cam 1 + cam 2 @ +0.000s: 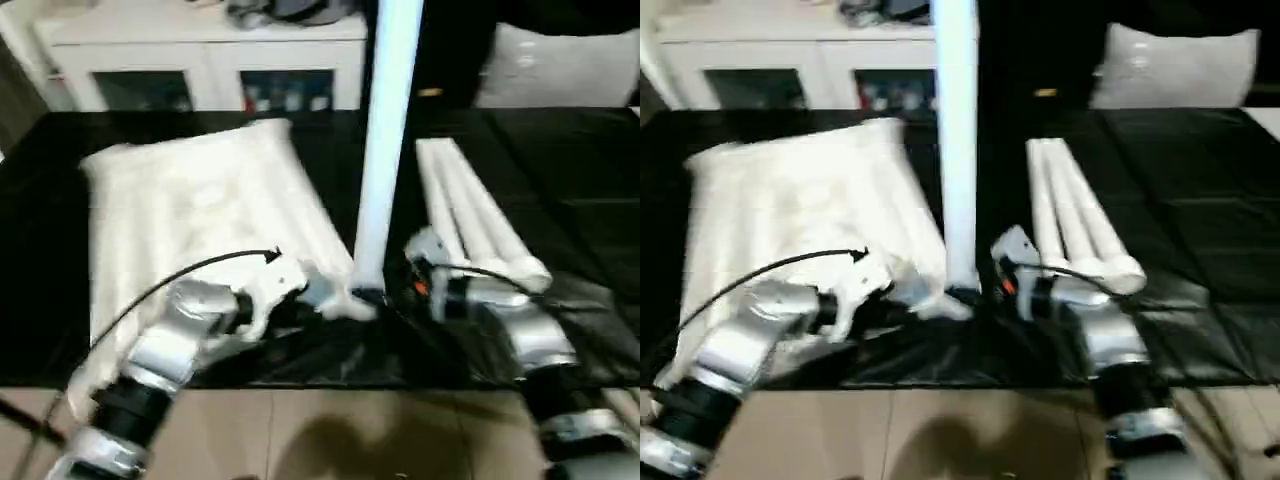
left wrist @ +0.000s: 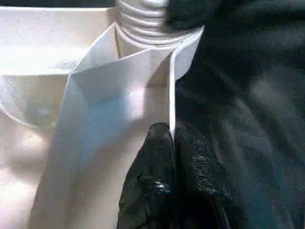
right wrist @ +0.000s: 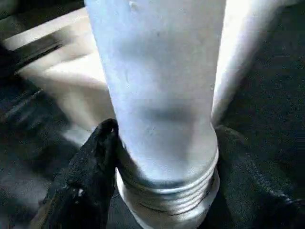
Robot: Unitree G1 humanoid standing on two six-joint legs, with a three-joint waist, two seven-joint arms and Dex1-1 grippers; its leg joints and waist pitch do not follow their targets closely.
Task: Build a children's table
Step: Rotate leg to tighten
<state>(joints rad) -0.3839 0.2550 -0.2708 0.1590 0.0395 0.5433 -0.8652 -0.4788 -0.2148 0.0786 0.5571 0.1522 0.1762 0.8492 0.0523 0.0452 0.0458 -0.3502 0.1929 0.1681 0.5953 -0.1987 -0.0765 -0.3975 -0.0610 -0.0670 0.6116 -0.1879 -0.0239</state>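
Currently we grip the leg [image 3: 157,95] with our right hand [image 3: 162,157], left hand [image 2: 164,157] pinching tabletop [image 1: 190,210] rib; cross-threading risk if leg tilts.

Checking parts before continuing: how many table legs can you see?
4: one leg upright at the tabletop corner, held by the right hand; three loose legs lying together on the robot's right.

My forearms flank an upright leg [image 1: 390,140] at the table top's [image 1: 190,220] corner; spare legs [image 1: 475,225] lie right.

White tabletop [image 1: 190,200] w/ white legs [image 1: 470,215] on black cloth [image 1: 560,170]; cabinet [image 1: 200,60] white.
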